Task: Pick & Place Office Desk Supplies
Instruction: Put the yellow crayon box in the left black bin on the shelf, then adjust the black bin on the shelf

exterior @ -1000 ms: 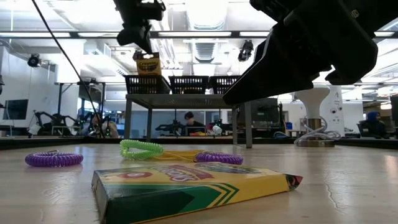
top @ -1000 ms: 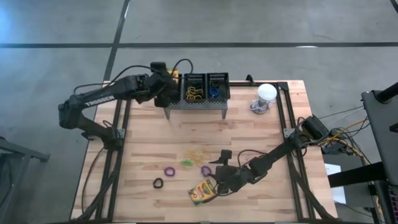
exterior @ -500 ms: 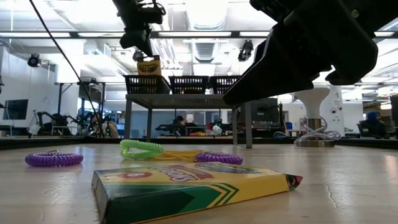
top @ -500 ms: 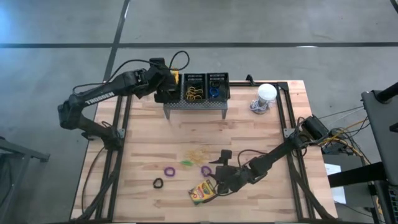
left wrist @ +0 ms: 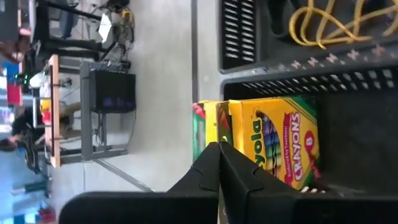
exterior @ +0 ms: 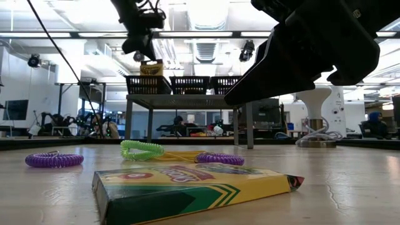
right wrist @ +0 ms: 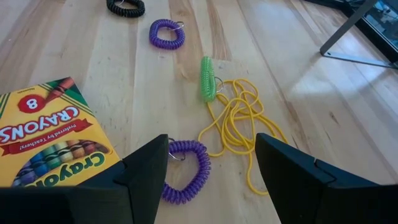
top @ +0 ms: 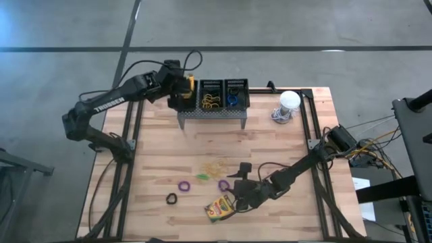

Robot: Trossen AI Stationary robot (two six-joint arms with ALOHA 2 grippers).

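Observation:
My left gripper [top: 181,86] is over the leftmost of three black mesh bins [top: 186,98] on the grey stand [top: 212,113]. Its fingers are shut, with their tips [left wrist: 219,149] at the edge of a yellow-and-green crayon box [left wrist: 273,140] standing in that bin [exterior: 150,66]. My right gripper [right wrist: 211,168] is open and low over the table. A purple loop [right wrist: 183,171] lies between its fingers, and a second crayon box [right wrist: 43,140] lies flat beside it [top: 219,208]. The other two bins hold yellow loops [top: 211,101] and blue loops [top: 233,98]. My left gripper's shut fingertips [left wrist: 219,149] come from above at the upper end of the crayon box [left wrist: 214,124] in the bin. I cannot tell whether they touch it. The box stands upright with its lower part inside the bin.
On the table lie another purple loop [top: 183,185], a black loop [top: 171,198], a green loop [right wrist: 206,79] and tangled yellow cords [right wrist: 239,121]. A white ball-like object with a cable [top: 289,101] sits at the far right. Bare wood lies between the stand and the loops.
My left gripper has moved a little toward the table's far edge, over the leftmost bin. The crayon box under it now stands lower in that bin than a second ago.

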